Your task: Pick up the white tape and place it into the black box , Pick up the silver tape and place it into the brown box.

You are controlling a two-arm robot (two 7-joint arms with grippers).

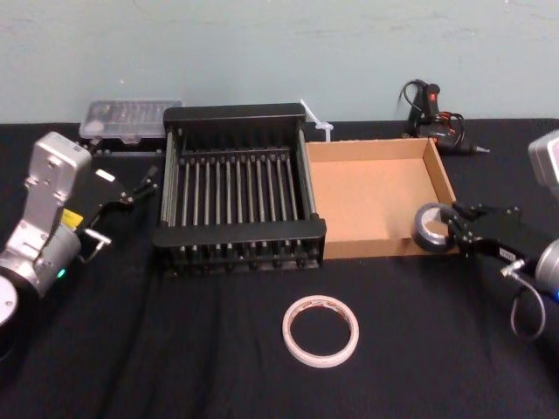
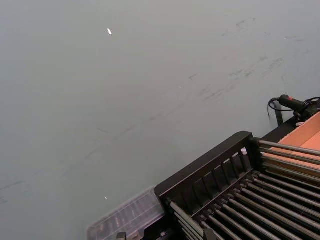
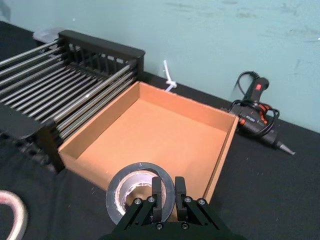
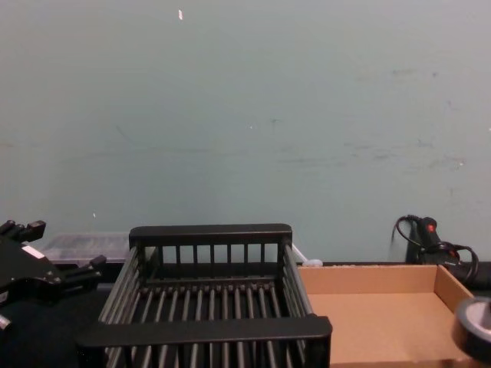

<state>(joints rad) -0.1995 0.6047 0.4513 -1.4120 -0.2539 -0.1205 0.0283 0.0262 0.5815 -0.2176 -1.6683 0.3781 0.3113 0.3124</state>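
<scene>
We count two boxes, two tapes and two pincers on the dark table [image 1: 131, 349], and we place everything from the black box [image 1: 234, 112].

The black box sits mid-table, its slatted floor bare. The brown box [image 1: 367, 201] stands against its right side, wall to wall, with nothing lying on its floor.

The one silver tape [image 1: 425, 229] is to the right of the black box, on the far side of the brown box from it, at that tray's near right corner. The right pincer [image 1: 447, 227] has it. In the right wrist view the pincer [image 3: 168, 192] is closed on the wall of the silver tape [image 3: 142, 169], with the roll's open core facing the camera. We cannot tell whether the roll touches the cardboard.

The one white tape [image 1: 287, 332] lies flat on the table in front of the black box, nearer the robot, off its right front corner and apart from it. Nothing touches it.

The left pincer [image 1: 140, 186] hangs just left of the black box, beside its left wall. Its two fingers are spread and hold nothing.

Behind the black box's left rear corner lies one clear plastic case [image 1: 131, 118]. Well to its right, past the brown box's back wall, lies one black glue gun [image 1: 428, 109] with its cord
</scene>
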